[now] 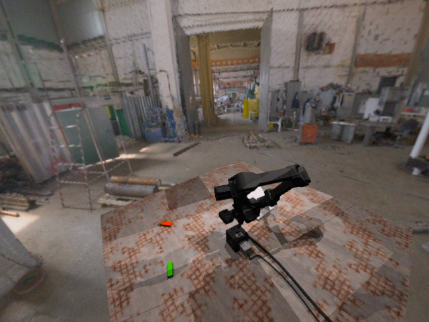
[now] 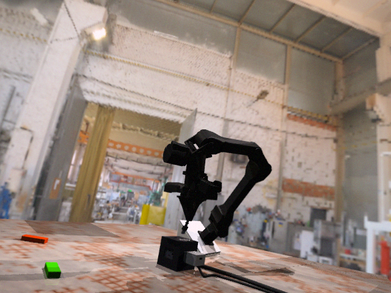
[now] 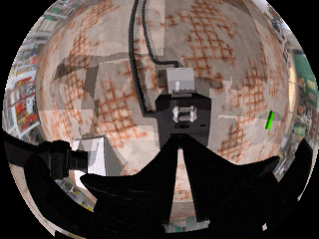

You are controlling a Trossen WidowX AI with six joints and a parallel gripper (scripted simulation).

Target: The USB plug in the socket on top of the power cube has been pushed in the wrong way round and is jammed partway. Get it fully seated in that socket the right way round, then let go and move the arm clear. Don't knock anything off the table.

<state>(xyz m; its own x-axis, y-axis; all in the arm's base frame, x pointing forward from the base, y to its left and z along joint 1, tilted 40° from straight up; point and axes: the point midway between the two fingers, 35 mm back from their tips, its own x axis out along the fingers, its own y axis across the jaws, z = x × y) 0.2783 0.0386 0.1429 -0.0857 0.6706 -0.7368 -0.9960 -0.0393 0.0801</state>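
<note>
So the table [image 1: 346, 263] has the black arm [image 2: 252, 163] bent over the power cube [image 2: 171, 257], gripper [image 2: 186, 224] just above the cube, holding nothing, can make out the USB plug. Green block [image 1: 169, 269] and orange block [image 1: 166, 223] sit well apart.

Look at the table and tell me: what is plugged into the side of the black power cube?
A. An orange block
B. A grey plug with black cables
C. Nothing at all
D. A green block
B. A grey plug sits against the side of the black power cube, with black cables trailing off across the table, while the small green block and the flat orange block lie apart from it.
</note>
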